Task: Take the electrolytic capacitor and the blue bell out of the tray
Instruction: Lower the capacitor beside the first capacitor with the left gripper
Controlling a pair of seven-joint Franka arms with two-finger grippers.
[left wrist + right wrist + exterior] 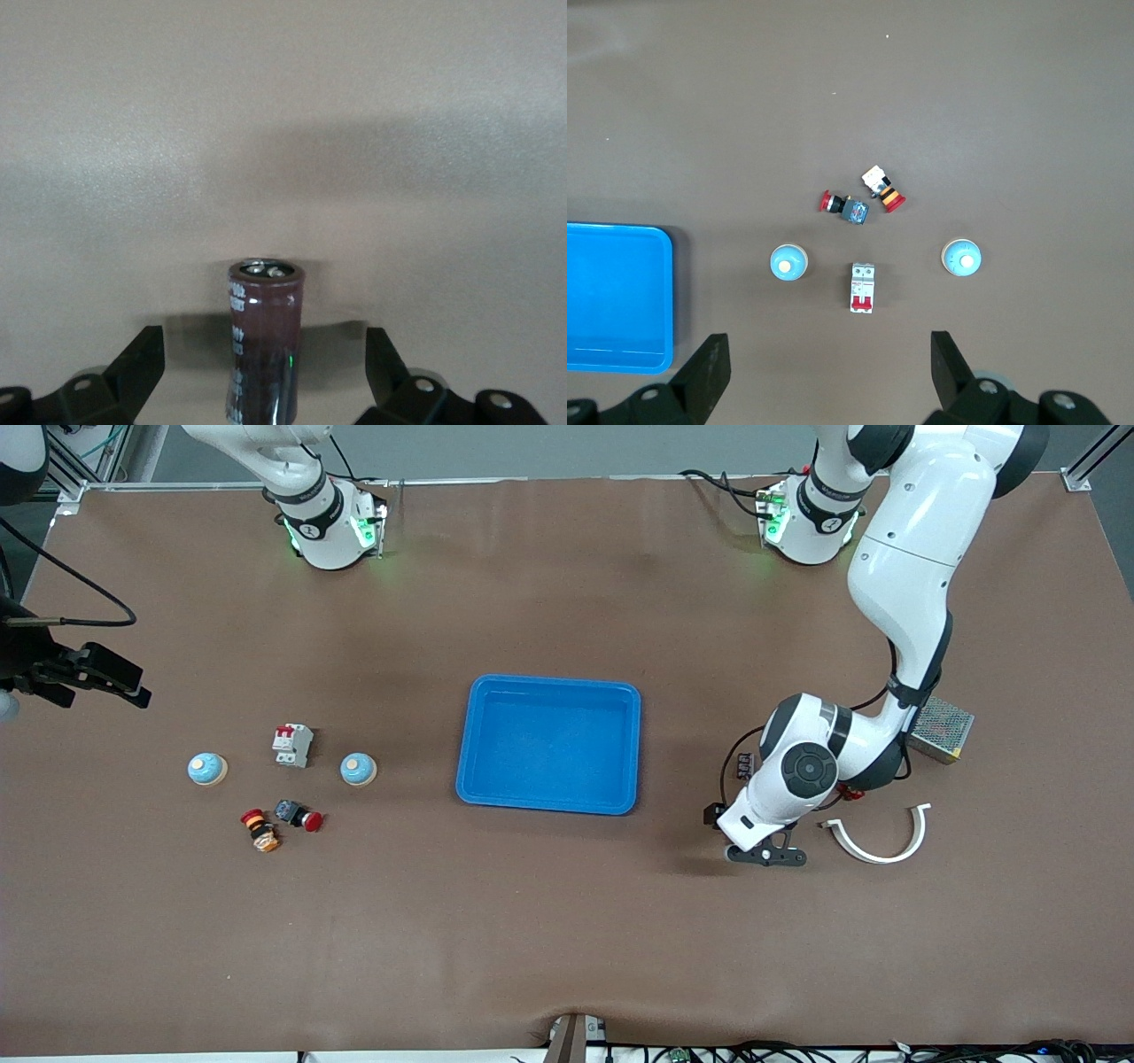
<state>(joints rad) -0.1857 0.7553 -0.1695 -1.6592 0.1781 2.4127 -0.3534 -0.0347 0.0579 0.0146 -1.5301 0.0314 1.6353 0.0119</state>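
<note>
**Capacitor set down outside the tray, my left fingers spread around it**

My left gripper (266, 372) is low over the table toward the left arm's end, well apart from the blue tray (549, 691), which is empty. In the left wrist view the electrolytic capacitor (264, 345), a dark brown cylinder, lies on its side on the table between my fingers (133, 367), its long axis level and its metal end showing. The fingers are spread wide, with a clear gap on each side, so they touch nothing and hold nothing. I judge the way off it is straight up across that axis; any sideways drift could roll it.

My right gripper (831, 372) waits high over the right arm's end, fingers wide apart and empty. Below it two blue bells (358, 769) (207, 769) sit on the table outside the tray, beside a small white breaker (292, 745).
</note>
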